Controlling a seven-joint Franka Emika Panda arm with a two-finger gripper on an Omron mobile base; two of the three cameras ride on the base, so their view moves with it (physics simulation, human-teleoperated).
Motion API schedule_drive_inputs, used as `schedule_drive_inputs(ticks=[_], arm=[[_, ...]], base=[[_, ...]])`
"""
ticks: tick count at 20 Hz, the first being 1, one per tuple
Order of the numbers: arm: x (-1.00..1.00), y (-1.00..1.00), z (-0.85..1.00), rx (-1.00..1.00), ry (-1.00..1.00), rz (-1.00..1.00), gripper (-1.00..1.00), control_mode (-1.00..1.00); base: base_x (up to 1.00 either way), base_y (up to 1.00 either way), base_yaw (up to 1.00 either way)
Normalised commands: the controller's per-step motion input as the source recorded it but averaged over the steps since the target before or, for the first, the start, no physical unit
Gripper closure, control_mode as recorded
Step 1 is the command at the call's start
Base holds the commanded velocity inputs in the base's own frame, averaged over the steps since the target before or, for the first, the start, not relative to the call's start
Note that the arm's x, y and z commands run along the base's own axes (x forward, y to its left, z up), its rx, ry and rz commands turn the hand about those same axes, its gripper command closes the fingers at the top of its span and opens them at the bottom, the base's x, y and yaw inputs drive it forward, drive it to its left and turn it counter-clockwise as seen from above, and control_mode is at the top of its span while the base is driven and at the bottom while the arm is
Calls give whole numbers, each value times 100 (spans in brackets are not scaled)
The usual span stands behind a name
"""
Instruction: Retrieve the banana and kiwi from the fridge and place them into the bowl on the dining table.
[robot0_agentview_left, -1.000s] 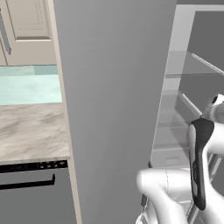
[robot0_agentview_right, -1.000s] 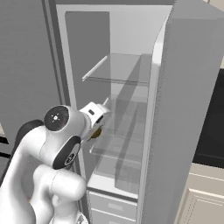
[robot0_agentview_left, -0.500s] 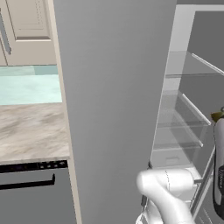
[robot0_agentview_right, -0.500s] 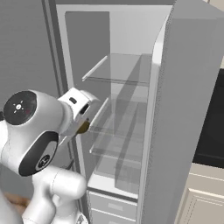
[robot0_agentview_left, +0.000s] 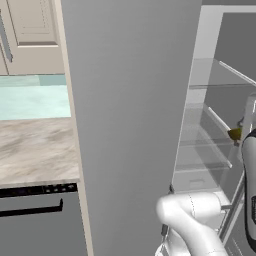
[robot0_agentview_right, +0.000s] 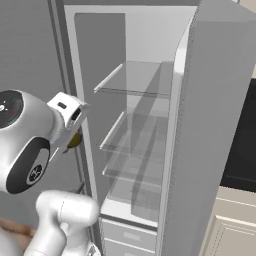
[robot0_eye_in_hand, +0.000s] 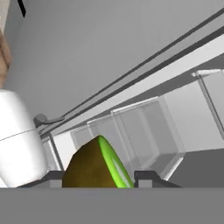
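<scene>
The fridge (robot0_agentview_right: 150, 125), the largest element, stands with 1 door swung wide, so I can see its glass shelves (robot0_agentview_right: 137, 80) stacked inside and the white drawers (robot0_agentview_right: 127, 235) at the bottom; the open door is what gives the arm a way in and out. In the left base view the closed grey door (robot0_agentview_left: 130, 125) fills the middle, with a marble-patterned counter (robot0_agentview_left: 35, 150) and cream cabinets (robot0_agentview_left: 30, 30) to its left.

My gripper (robot0_agentview_right: 70, 142) sits at the fridge's left edge, level with the middle shelves and just outside the compartment. I judge this position suits carrying fruit clear of the shelf edges.

The kiwi (robot0_eye_in_hand: 98, 164) is the smallest item. In the hand view it sits between the 2 dark finger tips, brown skin to the left and a bright green cut face to the right, and it shows as a small olive spot at the hand in both base views. I read the gripper as clamped on the kiwi, jaws partly spread around it. The fruit is off the shelves and not yet at the bowl.
</scene>
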Motion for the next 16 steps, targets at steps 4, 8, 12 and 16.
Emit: schedule_drive_inputs(ticks=[4, 8, 12, 16], arm=[[0, 10, 0, -1, 0, 3, 100, 100], [0, 0, 0, 0, 0, 0, 100, 100], [0, 0, 0, 0, 0, 0, 100, 100], [0, 0, 0, 0, 0, 0, 100, 100]], base=[[-6, 22, 9], [-62, 26, 8], [-100, 29, 0], [-100, 34, 0]])
